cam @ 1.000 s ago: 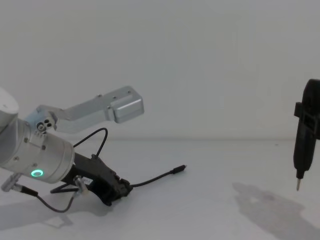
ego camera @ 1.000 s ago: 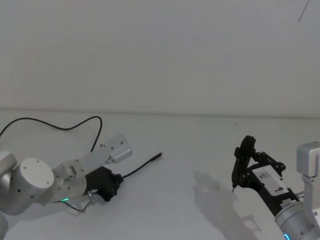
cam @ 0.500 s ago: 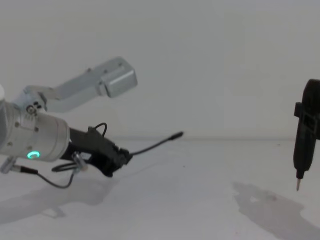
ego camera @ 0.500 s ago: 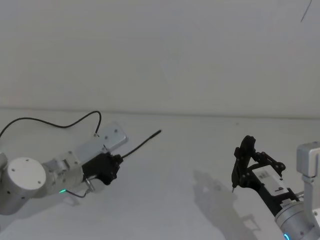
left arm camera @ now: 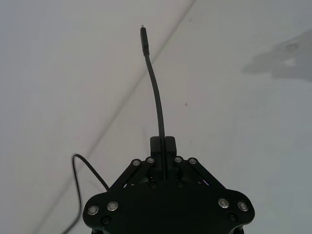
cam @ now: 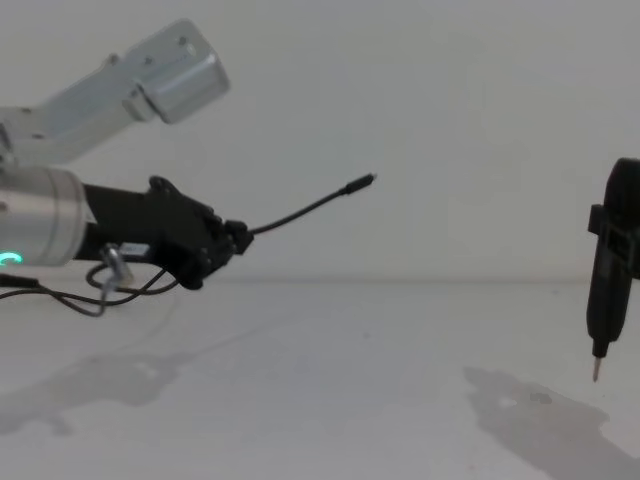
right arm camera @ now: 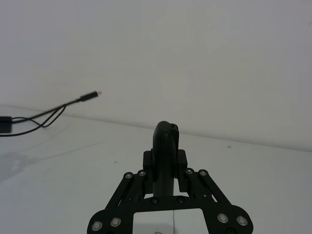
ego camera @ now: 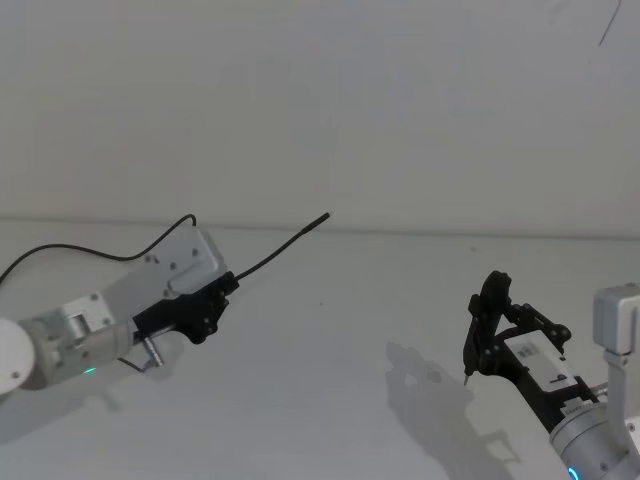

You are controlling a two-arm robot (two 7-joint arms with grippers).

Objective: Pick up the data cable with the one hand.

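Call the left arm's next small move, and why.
Probably a short straight lift, jaws shut. The left gripper clamps the data cable behind its plug, which juts free above the table, while the tail trails down toward it. The right gripper sits parked, gripping a pen-shaped tool.

The left gripper (ego camera: 226, 286) hangs raised at the left, fingers pinched on the data cable (ego camera: 280, 248). The right gripper (right arm camera: 165, 166) hovers near right, clamped around a pen-shaped tool (cam: 612, 280).

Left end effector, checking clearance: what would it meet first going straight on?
Way looks free: the left end effector, shut on the data cable, points into open air, wall beyond, depth unclear.
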